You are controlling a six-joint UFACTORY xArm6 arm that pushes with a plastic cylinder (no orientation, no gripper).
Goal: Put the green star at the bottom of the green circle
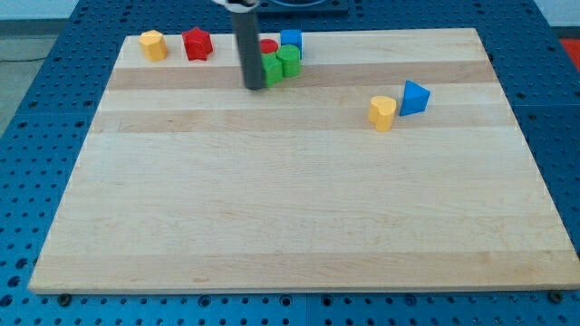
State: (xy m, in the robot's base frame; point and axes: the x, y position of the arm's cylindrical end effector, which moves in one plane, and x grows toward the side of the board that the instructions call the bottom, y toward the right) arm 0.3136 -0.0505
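Observation:
The green star (272, 69) lies near the view's top, left of centre, partly hidden by my rod. The green circle (289, 60) sits touching it on its right and slightly higher. My tip (256, 87) rests on the board just left of and slightly below the green star, touching or nearly touching it. A red circle (269, 46) and a blue cube (291, 39) sit right behind the two green blocks in a tight cluster.
A yellow hexagon (153, 44) and a red star (197, 43) lie at the top left of the wooden board (290, 208). A yellow block (382, 112) and a blue triangle (414, 98) sit together at the right. Blue perforated table surrounds the board.

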